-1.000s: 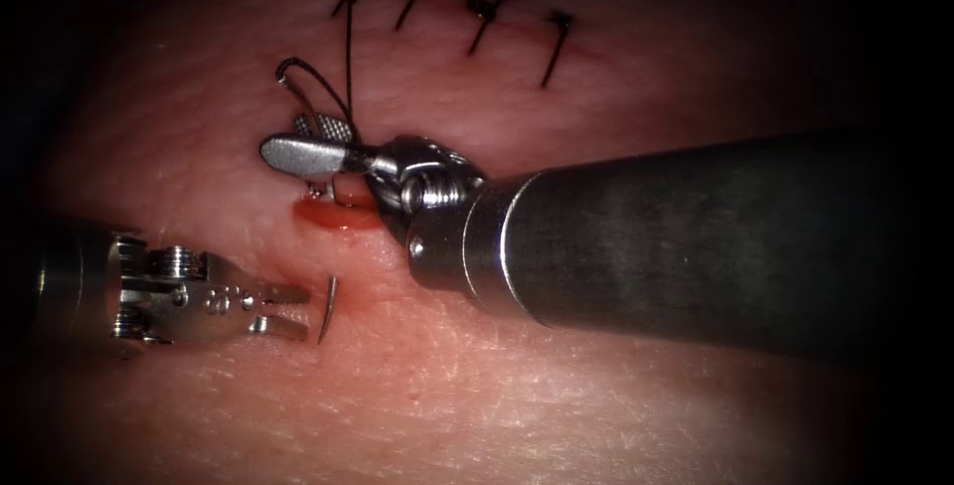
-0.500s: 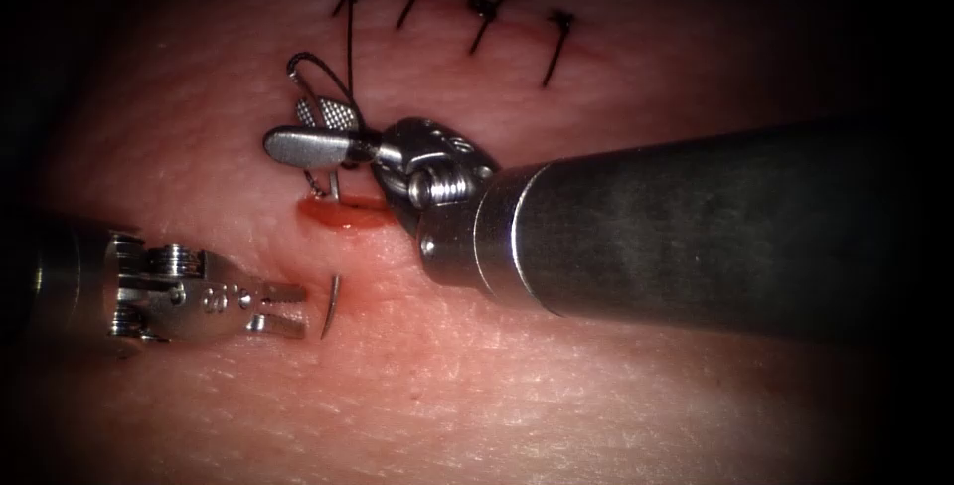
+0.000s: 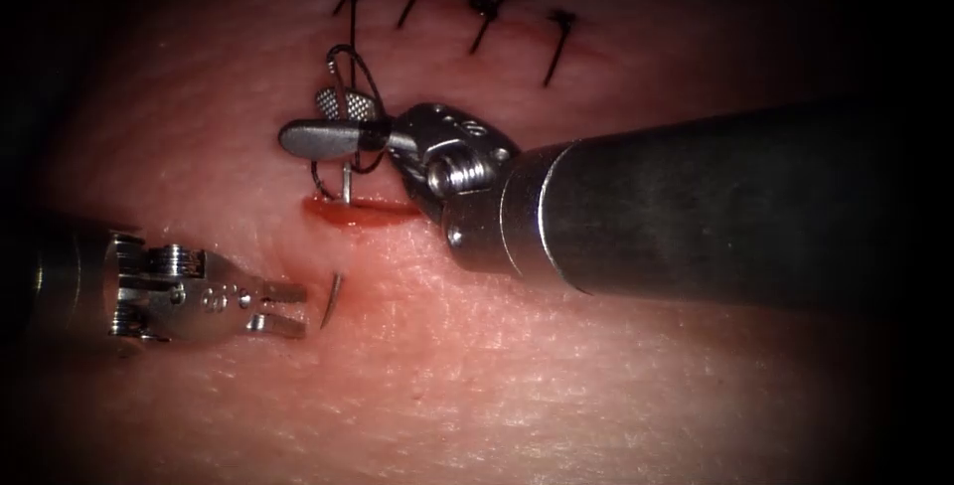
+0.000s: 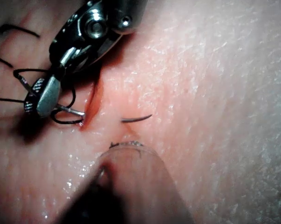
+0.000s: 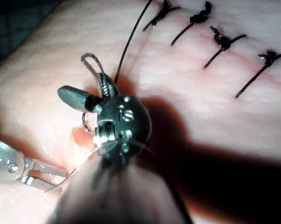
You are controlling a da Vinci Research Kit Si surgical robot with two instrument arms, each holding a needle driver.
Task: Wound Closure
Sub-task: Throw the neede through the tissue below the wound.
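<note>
Four stitches are tied and sit in a row along the far edge of the tissue, so that stretch of the cut is closed. The next bite is in hand, at the open part of the cut, where red fluid pools.

The needle is in the tissue. Its tip pokes out on the lower-left side of the cut, and its back end stands up out of the red fluid on the far side, with the middle of the curve buried. The left wrist view shows the same bare tip.

- Left claw: jaws parted, grasping nothing, tips just beside the needle tip but apart from it.
- Right claw: jaws spread, around the needle's back part and not clamped on it.

The thread runs down from the leftmost stitch and curls in a loop around the right claw's jaws (looks draped, not pinched, though the crossing is too fine to be sure).

Judgement:
- Done: four stitches, plus the needle driven across for a fifth.
- Left: get the needle out at the tip, bring the thread through, tie it and trim it.
- The cut toward the near edge beyond the fluid is hard to judge
</note>
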